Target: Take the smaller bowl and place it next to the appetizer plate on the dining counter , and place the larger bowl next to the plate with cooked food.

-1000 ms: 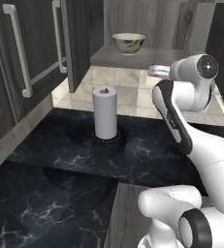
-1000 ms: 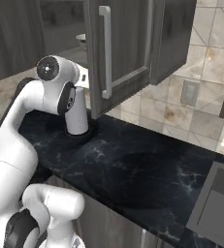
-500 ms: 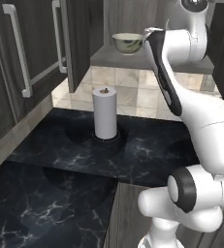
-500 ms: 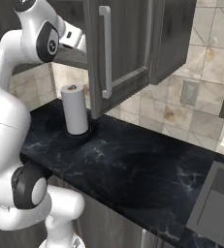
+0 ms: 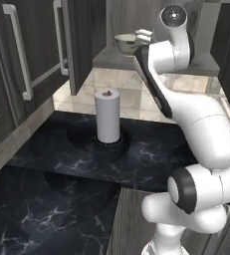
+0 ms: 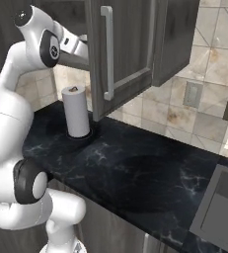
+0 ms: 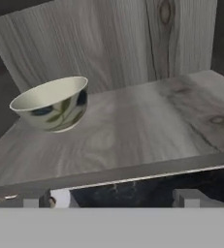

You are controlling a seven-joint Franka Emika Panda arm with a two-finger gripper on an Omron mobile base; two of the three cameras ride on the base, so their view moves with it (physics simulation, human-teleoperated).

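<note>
1. Arm (image 5: 186, 114) raised high; the hand reaches into an open upper cabinet, at shelf level.
2. Small bowl (image 7: 51, 103) sits upright on the wood-grain shelf (image 7: 147, 131), towards its left in the hand view, back panel close behind it. Cream, with a dark olive leaf pattern on the outside and a plain pale inside.
3. Left base view: bowl (image 5: 127, 43) on the shelf (image 5: 111, 59), the white hand just to its right, very close. Contact cannot be made out from here.
4. Gripper (image 7: 118, 197): two finger tips at the bottom of the hand view, spread wide, nothing between them. Both tips lie below the shelf's front edge and well short of the bowl.
5. Bowl lies left of the line between the tips, not centred.
6. Paper towel roll (image 5: 107, 116) stands upright on the black marbled worktop (image 5: 61, 164) below the cabinet, clear of the tiled wall.
7. Right base view: roll (image 6: 76, 111) beside an open grey cabinet door (image 6: 118, 52) with a long pale handle; the forearm passes behind that door's edge, hand hidden.
8. Closed grey cabinet doors (image 5: 22, 55) to the left of the open cabinet in the left base view.
</note>
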